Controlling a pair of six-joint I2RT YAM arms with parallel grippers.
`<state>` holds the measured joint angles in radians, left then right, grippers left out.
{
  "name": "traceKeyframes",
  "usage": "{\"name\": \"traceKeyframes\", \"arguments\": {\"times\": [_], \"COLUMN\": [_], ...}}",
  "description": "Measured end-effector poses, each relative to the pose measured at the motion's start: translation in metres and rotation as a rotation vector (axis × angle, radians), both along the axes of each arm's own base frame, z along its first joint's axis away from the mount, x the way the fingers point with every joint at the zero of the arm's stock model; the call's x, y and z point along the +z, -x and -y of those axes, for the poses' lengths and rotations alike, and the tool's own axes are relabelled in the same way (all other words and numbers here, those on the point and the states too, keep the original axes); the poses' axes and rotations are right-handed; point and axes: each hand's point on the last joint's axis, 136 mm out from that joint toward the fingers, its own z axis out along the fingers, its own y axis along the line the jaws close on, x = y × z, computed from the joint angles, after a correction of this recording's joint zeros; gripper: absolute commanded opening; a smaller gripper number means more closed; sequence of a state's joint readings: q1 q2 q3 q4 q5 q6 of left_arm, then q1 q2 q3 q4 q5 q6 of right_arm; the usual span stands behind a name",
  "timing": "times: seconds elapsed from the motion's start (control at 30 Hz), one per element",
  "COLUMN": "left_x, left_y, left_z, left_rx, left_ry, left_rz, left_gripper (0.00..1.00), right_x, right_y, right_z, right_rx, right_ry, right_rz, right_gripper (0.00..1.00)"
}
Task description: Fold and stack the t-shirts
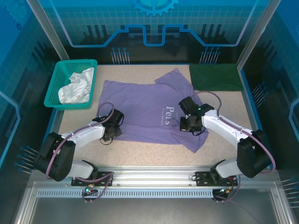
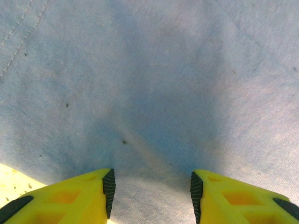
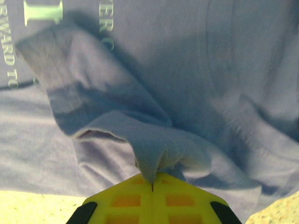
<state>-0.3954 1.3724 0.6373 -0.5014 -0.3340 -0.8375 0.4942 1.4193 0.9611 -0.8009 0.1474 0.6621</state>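
Pinching lavender t-shirt (image 3: 154, 156) fold — right fingers (image 3: 124, 201); left fingers (image 2: 70, 200) parted over cloth.

A lavender-purple cloth t-shirt (image 1: 140, 105) lies spread across the middle of the bench (image 1: 149, 151). A folded dark green cloth t-shirt (image 1: 216, 77) lies at the far right corner. A teal plastic mesh basket (image 1: 52, 91) at the far left corner holds a crumpled white cloth (image 1: 77, 86).

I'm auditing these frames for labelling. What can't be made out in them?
Chest print on the purple t-shirt: top view, partly under the right arm; right wrist view, cut by the top edge.
White cloth in the basket: top view, crumpled, garment type unclear.
Left gripper: left wrist view, whether its fingers touch the cloth is unclear.
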Motion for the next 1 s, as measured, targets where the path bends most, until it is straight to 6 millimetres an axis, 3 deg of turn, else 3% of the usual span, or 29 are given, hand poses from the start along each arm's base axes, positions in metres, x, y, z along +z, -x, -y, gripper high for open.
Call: {"name": "traceKeyframes", "arguments": {"times": [0.13,0.57,1.0], "left_x": [0.0,0.002,0.004], "left_y": [0.0,0.004,0.006], "left_z": [-0.001,-0.013,-0.021], "left_rx": [0.001,0.019,0.055], "left_ry": [-0.003,-0.067,-0.092], "left_rz": [-0.001,-0.004,-0.002], "left_gripper": [0.49,0.5,0.5], "right_x": [-0.001,-0.022,-0.01], "right_y": [-0.015,-0.033,-0.066], "right_z": [0.012,0.051,0.055], "right_rx": [-0.026,-0.148,-0.192], "right_ry": [0.001,-0.029,-0.113], "right_rz": [-0.011,-0.096,-0.073], "right_gripper": [0.0,0.0,0.0]}}
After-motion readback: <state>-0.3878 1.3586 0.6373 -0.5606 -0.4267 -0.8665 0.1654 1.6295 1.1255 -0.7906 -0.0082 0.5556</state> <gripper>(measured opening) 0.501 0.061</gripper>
